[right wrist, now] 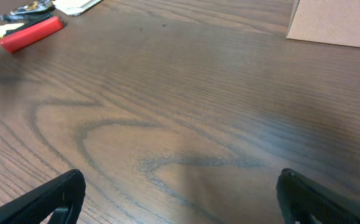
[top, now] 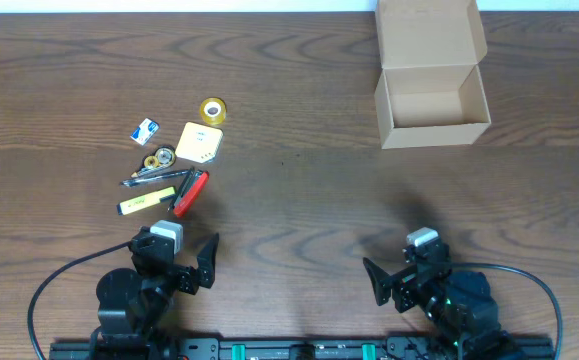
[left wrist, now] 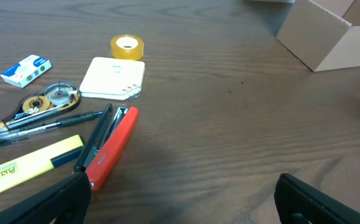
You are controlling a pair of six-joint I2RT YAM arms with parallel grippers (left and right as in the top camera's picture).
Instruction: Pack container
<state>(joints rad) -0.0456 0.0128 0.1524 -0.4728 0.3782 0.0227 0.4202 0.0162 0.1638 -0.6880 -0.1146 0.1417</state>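
Note:
The tan cardboard container (top: 432, 100) stands open at the far right, flap lid back; its corner shows in the left wrist view (left wrist: 326, 34) and right wrist view (right wrist: 335, 22). Stationery lies at the left: yellow tape roll (top: 212, 110), cream pad (top: 199, 142), blue-white eraser (top: 147, 130), correction tape (top: 159, 158), pen (top: 154, 175), yellow highlighter (top: 146, 203), red stapler (top: 190, 192). My left gripper (top: 201, 262) is open and empty, just short of the stapler (left wrist: 108, 149). My right gripper (top: 381, 283) is open and empty over bare table.
The wooden table (top: 309, 190) spans the whole view. The arm bases and a rail sit along the front edge (top: 299, 348). A black cable loops at each front corner.

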